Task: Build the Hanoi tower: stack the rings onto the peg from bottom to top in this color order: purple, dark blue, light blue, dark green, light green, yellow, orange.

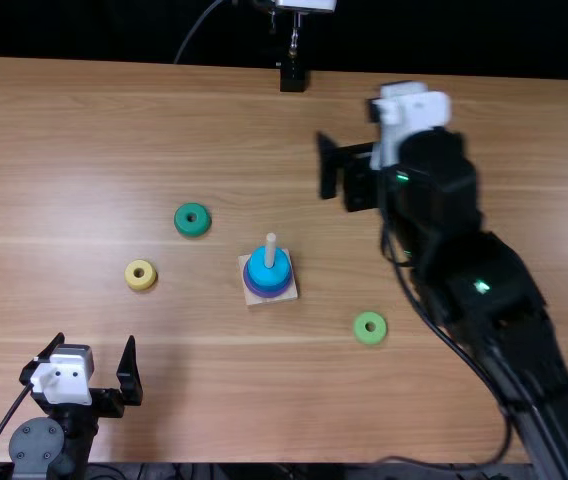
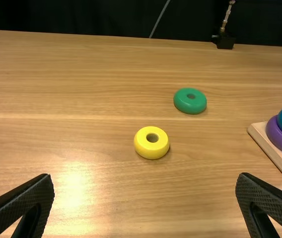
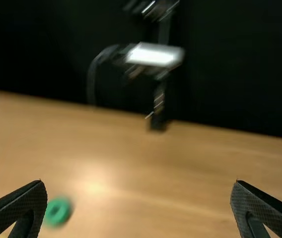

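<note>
From above, the dark green ring [image 1: 192, 230] and yellow ring [image 1: 141, 285] lie left of the purple-and-blue tower [image 1: 269, 276], the light green ring [image 1: 370, 338] right. Left wrist view: left gripper [image 1: 96, 338] spread wide. Right wrist view: right gripper [image 1: 347, 120] spread too.

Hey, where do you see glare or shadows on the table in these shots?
Left wrist view: bright glare on the light brown wooden table, near the round yellow ring; right wrist view: a glowing patch beside the round dark green ring; top view: pale sheen on the table's left part, plus a soft shadow beside the left hand.
</note>
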Action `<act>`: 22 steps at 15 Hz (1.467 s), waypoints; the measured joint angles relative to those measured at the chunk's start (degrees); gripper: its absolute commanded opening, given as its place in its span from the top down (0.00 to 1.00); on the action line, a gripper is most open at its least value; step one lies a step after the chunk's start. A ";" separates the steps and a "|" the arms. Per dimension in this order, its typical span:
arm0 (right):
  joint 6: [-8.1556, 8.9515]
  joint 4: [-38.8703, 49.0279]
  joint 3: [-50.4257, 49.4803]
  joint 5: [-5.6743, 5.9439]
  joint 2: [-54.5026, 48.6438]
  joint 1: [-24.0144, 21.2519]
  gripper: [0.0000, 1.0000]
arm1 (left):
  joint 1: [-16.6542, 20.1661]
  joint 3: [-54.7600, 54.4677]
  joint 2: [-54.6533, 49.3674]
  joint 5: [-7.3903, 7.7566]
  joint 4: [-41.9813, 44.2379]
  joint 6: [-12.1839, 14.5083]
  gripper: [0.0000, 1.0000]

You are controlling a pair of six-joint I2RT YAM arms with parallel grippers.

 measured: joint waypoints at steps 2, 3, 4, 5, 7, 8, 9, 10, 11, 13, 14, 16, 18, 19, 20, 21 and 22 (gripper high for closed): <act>-0.52 12.55 -15.19 0.35 -10.05 -9.01 0.00 | 0.00 0.00 0.00 0.02 0.00 0.00 0.00; -1.18 17.62 -21.90 0.26 -14.64 -12.85 0.00 | 0.00 0.00 0.00 0.04 0.02 -0.02 0.00; -2.08 21.88 -27.87 -0.50 -19.30 -16.04 0.00 | 0.00 0.00 0.00 0.02 0.00 -0.02 0.00; -3.50 24.48 -33.20 -2.67 -24.61 -18.99 0.00 | 0.00 0.00 0.00 0.00 0.02 -0.02 0.00; -6.73 25.14 -40.22 -8.31 -34.07 -22.71 0.00 | 0.00 0.00 0.00 0.02 0.00 -0.07 0.00; -7.72 25.03 -42.64 -10.27 -38.05 -23.21 0.00 | 0.00 0.00 0.02 0.02 0.02 -0.04 0.00; -8.66 24.35 -45.53 -12.85 -42.75 -23.23 0.00 | 0.00 0.00 0.00 0.00 0.00 -0.02 0.00; -9.05 22.62 -47.78 -14.99 -46.27 -23.23 0.00 | 0.00 0.00 0.00 0.02 0.00 -0.04 0.00; -9.29 19.61 -50.27 -17.57 -50.62 -23.23 0.00 | 0.00 0.00 0.00 0.02 -0.02 -0.02 0.00; -9.49 14.82 -55.52 -20.02 -57.24 -23.69 0.00 | 0.00 0.00 0.00 0.04 0.00 -0.04 0.00; -9.57 13.77 -58.75 -20.24 -60.08 -24.15 0.00 | 0.00 0.00 0.02 0.00 0.02 -0.02 0.00; -9.66 12.85 -65.94 -18.60 -68.04 -24.37 0.00 | 0.00 0.00 0.00 0.02 -0.02 0.00 0.00; -9.64 12.94 -70.55 -15.04 -74.42 -24.37 0.00 | 0.00 0.00 0.00 0.04 0.02 -0.02 0.00; -9.62 12.98 -72.37 -13.29 -75.56 -24.37 0.00 | 0.00 0.00 0.00 0.04 0.02 -0.02 0.00; -9.64 12.85 -74.25 -12.00 -76.46 -24.37 0.00 | 0.00 0.00 0.00 0.02 0.00 -0.04 0.00; -9.62 12.00 -76.11 -11.21 -77.40 -24.37 0.00 | 0.00 0.00 0.00 0.04 0.02 -0.02 0.00; -9.62 10.54 -77.83 -10.78 -78.77 -24.41 0.00 | 0.00 0.00 0.00 0.00 0.00 -0.04 0.00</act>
